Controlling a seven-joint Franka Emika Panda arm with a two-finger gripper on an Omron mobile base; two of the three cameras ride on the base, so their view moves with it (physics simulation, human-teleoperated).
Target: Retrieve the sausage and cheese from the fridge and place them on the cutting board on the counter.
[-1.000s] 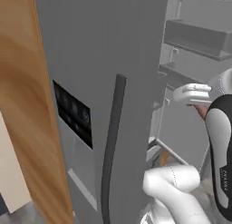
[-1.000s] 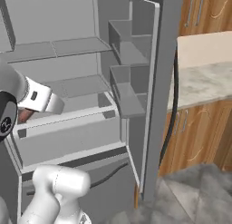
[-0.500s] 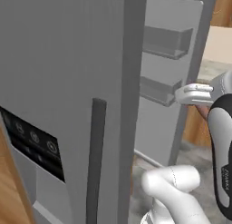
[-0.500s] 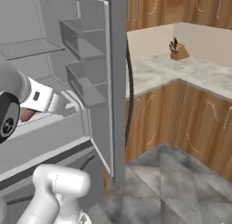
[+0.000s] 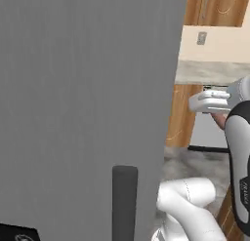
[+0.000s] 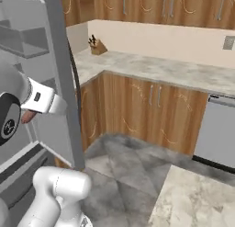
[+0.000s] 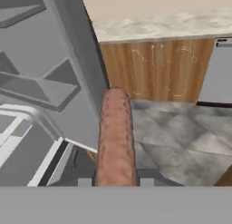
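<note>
Sausage (image 7: 116, 139) is the thing in hand now: in the hand view the reddish-brown piece stands up between the two grey finger tips, so the end effector (image 7: 115, 182) is pinching it, with the jaws pressed close on its sides. In the right base view a small reddish end of it shows below the white hand, just beside the fridge (image 6: 55, 83) door edge, and in the left base view a bit of the same colour shows under the white hand near the wooden cabinet (image 5: 183, 113). The sausage is out of the shelves and is carried in the air, above the grey floor (image 6: 137, 161), between the fridge and the worktop (image 6: 160, 67). On my judgement, the first part of the task is about half done: the sausage is taken, but it is not yet placed. The cutting board cannot be found in these views; on the worktop I can see a knife block (image 6: 96, 47) in the corner, and a grey dishwasher front (image 6: 220, 129) sits under it. What is left, as I judge: bring the sausage to the board, release it, then return for the cheese, which I cannot locate here.
</note>
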